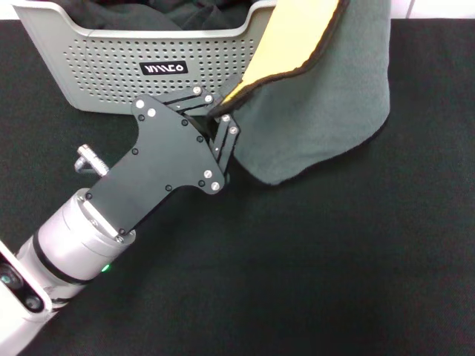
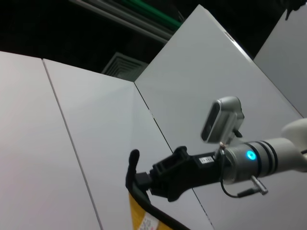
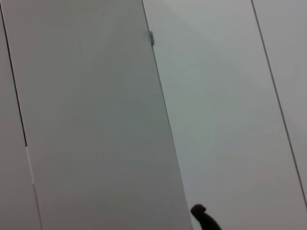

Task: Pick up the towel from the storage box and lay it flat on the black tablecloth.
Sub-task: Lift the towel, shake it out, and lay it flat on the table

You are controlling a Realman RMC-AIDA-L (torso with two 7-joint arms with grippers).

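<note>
The towel (image 1: 319, 111) hangs in front of the storage box (image 1: 104, 67), its grey-teal face towards me and its yellow face (image 1: 297, 37) folded over at the top, with black edging between them. Its lower part hangs over the black tablecloth (image 1: 334, 267). My left gripper (image 1: 223, 115) is closing on the towel's left edge, just in front of the box. My right gripper (image 2: 141, 181) is out of the head view. The left wrist view shows it raised and shut on the towel's black-edged yellow rim (image 2: 139, 213).
A dark black cloth bundle (image 1: 148, 15) lies inside the box. The box stands at the far left of the tablecloth, label facing me. The right wrist view shows pale wall panels (image 3: 144, 120) and a small dark shape at the bottom edge.
</note>
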